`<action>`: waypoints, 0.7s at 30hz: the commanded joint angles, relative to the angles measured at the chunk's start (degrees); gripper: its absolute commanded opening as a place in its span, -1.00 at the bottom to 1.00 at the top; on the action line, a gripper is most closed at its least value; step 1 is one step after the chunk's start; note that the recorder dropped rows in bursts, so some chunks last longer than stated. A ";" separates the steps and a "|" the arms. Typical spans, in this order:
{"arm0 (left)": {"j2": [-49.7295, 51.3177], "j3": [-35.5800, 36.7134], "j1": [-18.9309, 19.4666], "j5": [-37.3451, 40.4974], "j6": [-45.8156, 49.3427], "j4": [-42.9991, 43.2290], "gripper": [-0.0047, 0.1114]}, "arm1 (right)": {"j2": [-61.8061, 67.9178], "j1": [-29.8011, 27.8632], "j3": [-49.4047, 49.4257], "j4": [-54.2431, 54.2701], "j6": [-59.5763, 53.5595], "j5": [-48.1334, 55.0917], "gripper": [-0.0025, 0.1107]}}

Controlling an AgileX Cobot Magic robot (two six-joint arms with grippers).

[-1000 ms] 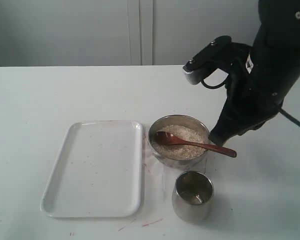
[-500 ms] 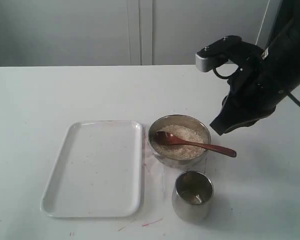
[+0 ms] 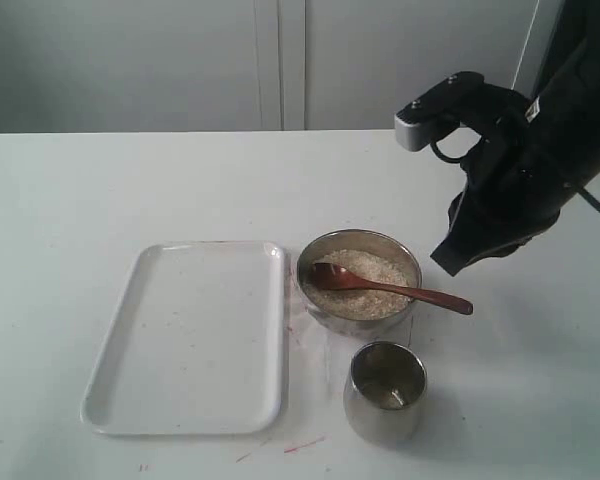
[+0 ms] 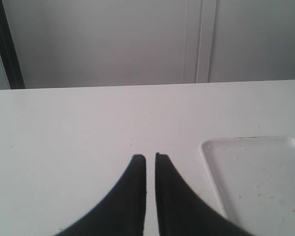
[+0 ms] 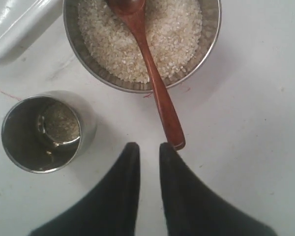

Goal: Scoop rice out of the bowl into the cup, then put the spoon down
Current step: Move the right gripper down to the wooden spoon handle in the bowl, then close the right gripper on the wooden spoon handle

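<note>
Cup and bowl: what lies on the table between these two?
Nothing: only bare white table separates the cup from the bowl, as the right wrist view shows.

Robot test bench in a plain, lab-like room.
We see a wide white table [image 3: 130, 190], blank pale wall panels [image 3: 130, 60] behind it, and a black robot arm [image 3: 540, 150] trailing cable.

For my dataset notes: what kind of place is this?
Probably a robot lab bench, not a kitchen: bare white table, plain white wall panels, and just a few props: tray, bowl, cup.
</note>
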 commanded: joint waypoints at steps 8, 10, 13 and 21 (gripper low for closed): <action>-0.08 -0.41 -0.05 -0.26 -0.21 -0.17 -0.67 | 3.07 -0.12 0.12 -0.69 -8.30 -1.02 -0.11; -0.08 -0.41 -0.05 -0.26 -0.21 -0.17 -0.67 | 5.33 -0.12 0.12 -0.79 -9.51 -0.91 -0.11; -0.08 -0.41 -0.05 -0.26 -0.21 -0.17 -0.67 | 7.45 -0.12 0.12 -0.82 -9.51 -0.77 -0.12; -0.08 -0.41 -0.05 -0.26 -0.21 -0.17 -0.67 | 10.90 -0.12 0.12 -1.05 -12.80 -2.25 -0.12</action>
